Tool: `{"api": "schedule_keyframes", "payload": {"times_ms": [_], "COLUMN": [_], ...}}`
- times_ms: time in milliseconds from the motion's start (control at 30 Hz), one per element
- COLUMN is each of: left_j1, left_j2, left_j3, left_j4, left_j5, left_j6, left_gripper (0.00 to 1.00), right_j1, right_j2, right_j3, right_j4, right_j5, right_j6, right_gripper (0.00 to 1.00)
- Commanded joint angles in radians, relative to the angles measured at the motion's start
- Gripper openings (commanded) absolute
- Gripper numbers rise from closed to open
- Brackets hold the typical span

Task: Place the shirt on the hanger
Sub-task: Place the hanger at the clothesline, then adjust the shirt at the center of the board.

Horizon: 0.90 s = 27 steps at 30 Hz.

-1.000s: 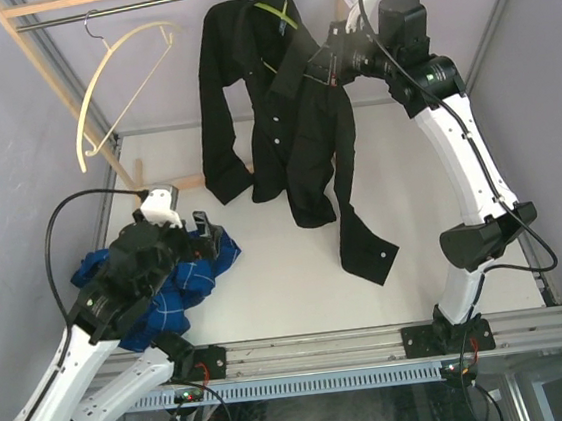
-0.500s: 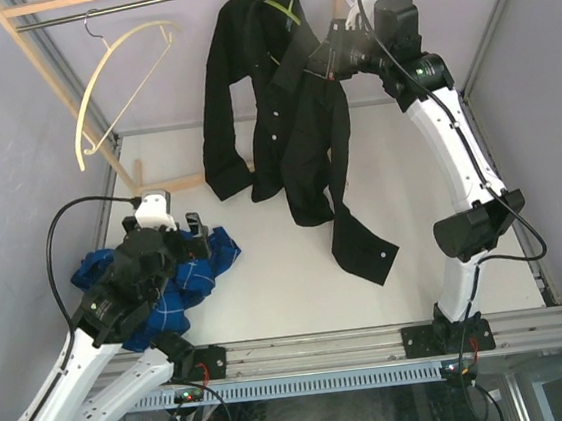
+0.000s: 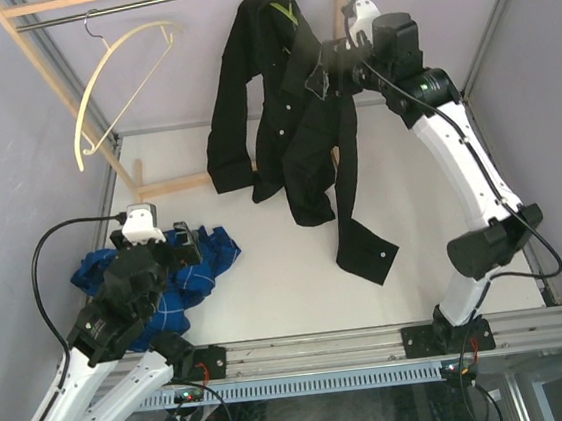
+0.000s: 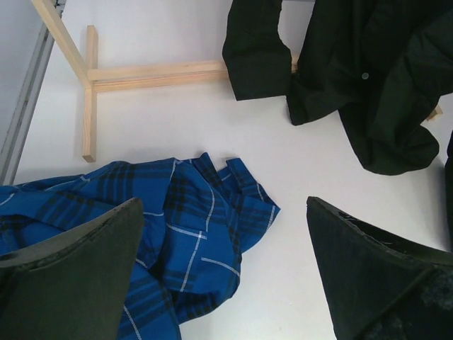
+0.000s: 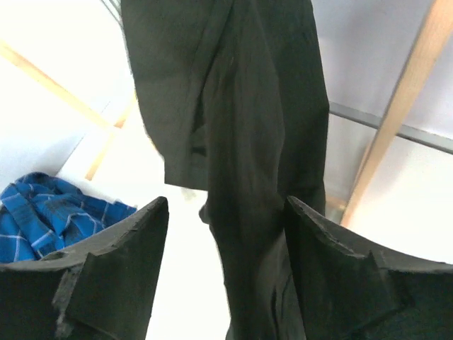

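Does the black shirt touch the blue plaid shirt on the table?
Apart. The left wrist view shows a strip of bare white table between the black shirt and the blue plaid shirt.

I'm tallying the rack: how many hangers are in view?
2. A cream hanger hangs bare near the left end of the rail; a lime-green hanger hangs further right, mostly hidden inside the black shirt. More could be hidden by the fabric.
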Motion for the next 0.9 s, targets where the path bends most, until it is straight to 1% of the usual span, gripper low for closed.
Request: {"api": "schedule_keyframes", "payload": {"times_ms": [0, 67, 133, 233, 300, 367, 533, 633, 700, 800, 867], "left_j1": [0.005, 0.006, 0.006, 0.006, 0.006, 0.006, 0.006, 0.006, 0.006, 0.006, 0.005], "left_j2": [0.013, 0.023, 0.035, 0.057, 0.074, 0.087, 0.106, 0.128, 0.136, 0.133, 0.129], "left_j3": [-0.012, -0.007, 0.001, 0.015, 0.024, 0.030, 0.022, 0.029, 0.038, 0.038, 0.031], "left_j4": [0.043, 0.044, 0.043, 0.043, 0.047, 0.056, 0.100, 0.110, 0.103, 0.107, 0.113], "left_j5": [-0.032, -0.034, -0.037, -0.048, -0.054, -0.061, -0.049, -0.046, -0.057, -0.072, -0.073], "left_j6": [0.001, -0.006, -0.016, -0.034, -0.046, -0.052, -0.059, -0.055, -0.048, -0.038, -0.035], "left_gripper": [1.00, 1.00, 1.00, 1.00, 1.00, 1.00, 1.00, 1.00, 1.00, 1.00, 1.00], "right_j1": [0.021, 0.023, 0.023, 0.023, 0.023, 0.031, 0.133, 0.201, 0.261, 0.346, 0.404], "right_j2": [-0.192, -0.268, -0.362, -0.511, -0.627, -0.708, -0.931, -1.019, -1.048, -1.049, -1.033], "right_j3": [-0.102, -0.186, -0.293, -0.488, -0.619, -0.723, -1.077, -1.249, -1.359, -1.493, -1.579], "right_j4": [0.029, 0.029, 0.039, 0.080, 0.109, 0.107, 0.225, 0.291, 0.333, 0.391, 0.459], "right_j5": [0.120, 0.175, 0.230, 0.282, 0.292, 0.317, 0.480, 0.529, 0.573, 0.633, 0.670], "right_j6": [-0.107, -0.121, -0.129, -0.120, -0.093, -0.048, 0.079, 0.178, 0.252, 0.358, 0.419], "right_gripper": [0.70, 0.79, 0.83, 0.85, 0.86, 0.88, 0.91, 0.91, 0.92, 0.92, 0.91]}}
